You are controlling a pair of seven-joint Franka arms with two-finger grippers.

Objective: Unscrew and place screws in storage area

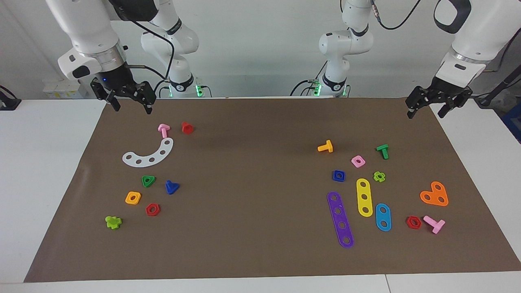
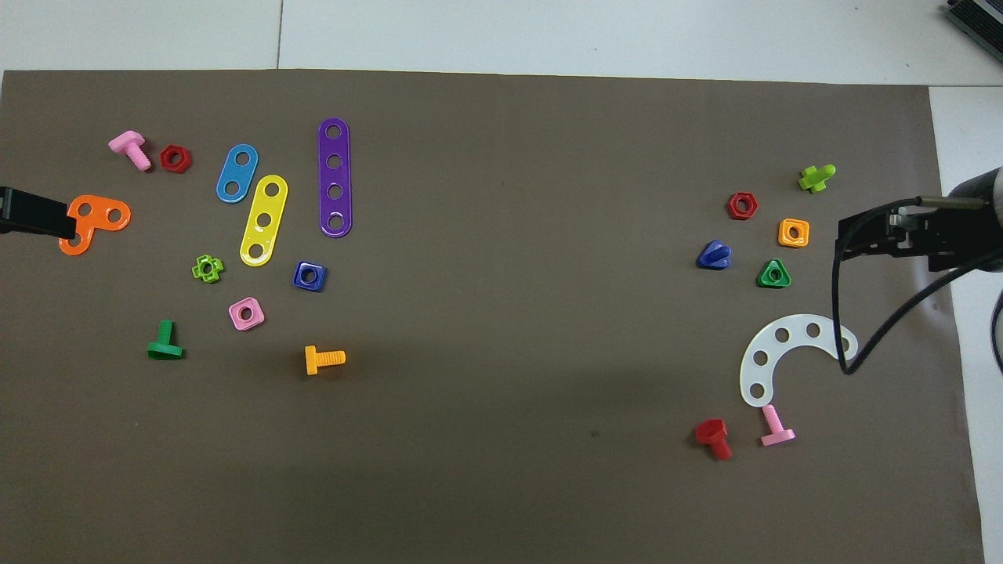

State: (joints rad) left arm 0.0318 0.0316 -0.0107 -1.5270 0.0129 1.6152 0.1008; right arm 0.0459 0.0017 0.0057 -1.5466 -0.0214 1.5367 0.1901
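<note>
Purple strip point(image 1: 340, 219) lying nearest; blue nut point(image 1: 338, 176) beside it, blue bolt point(image 1: 171, 187) sitting apart toward the right arm's end; right gripper point(image 1: 129, 100) and left gripper point(image 1: 431, 106) hanging open over the robots' edge; bolt likely wanting a centred grasp.

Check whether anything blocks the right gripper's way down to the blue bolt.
Nothing visible does. The right gripper hangs open over the mat's edge nearest the robots. The blue bolt lies apart from its neighbours, with the orange and green nuts lying flat between, low enough to pass over.
</note>
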